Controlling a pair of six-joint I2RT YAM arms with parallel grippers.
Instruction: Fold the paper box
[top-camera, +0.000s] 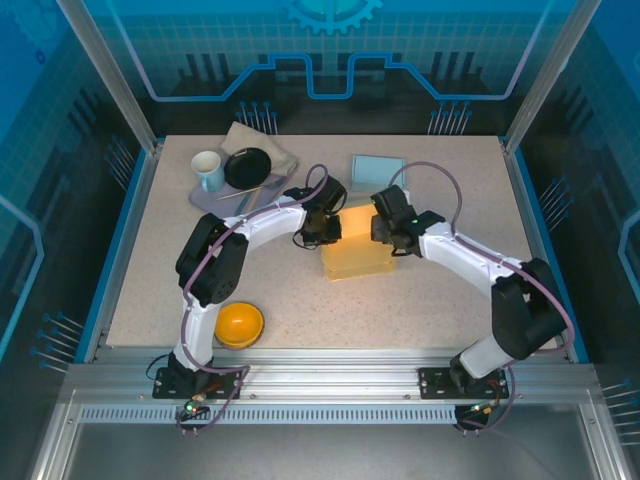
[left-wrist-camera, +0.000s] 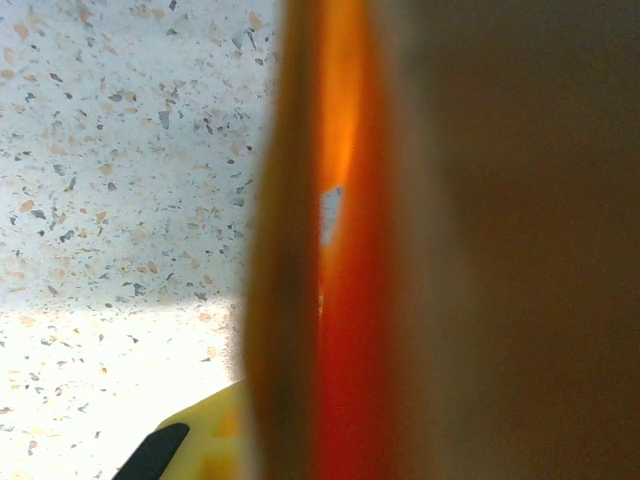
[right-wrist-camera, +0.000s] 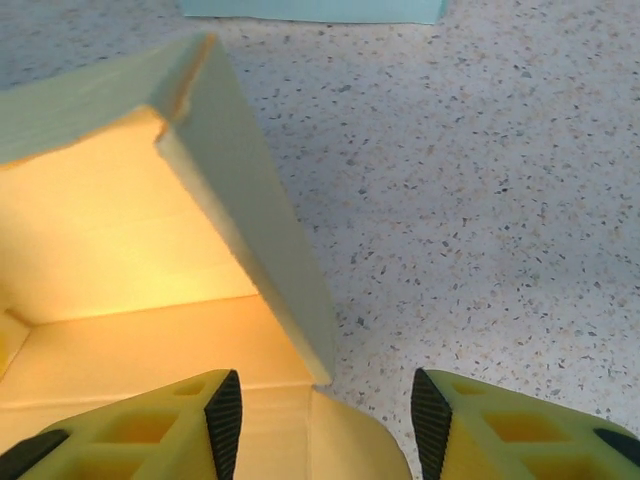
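The paper box (top-camera: 357, 255) sits near the middle of the speckled table (top-camera: 450, 290), open at the top, its yellow inside glowing under the light. Both arms reach in to it, one from either side.

The left gripper (top-camera: 322, 228) is at the box's left wall. Its jaws are closed down tight. From its own wrist camera a blurred orange-yellow sheet runs up the centre of the view right against the lens, with one yellow-and-black fingertip (left-wrist-camera: 160, 455) showing at the lower left. The view is too blurred to be sure, but it looks pinched onto that wall.

The right gripper (top-camera: 390, 232) is at the box's right side, above the rim. Seen from its wrist, its two fingers (right-wrist-camera: 225, 410) stand well apart with nothing between their pads. One pale side wall of the box stands up and slants away ahead of them, and its near corner ends just above the gap. The left-hand finger is over the box's inside, the other over bare table.

Further back lie a light blue sheet (top-camera: 377, 166), a white cup (top-camera: 208, 170) and a black dish (top-camera: 247, 167). An orange bowl (top-camera: 240, 324) rests near the left arm's base.
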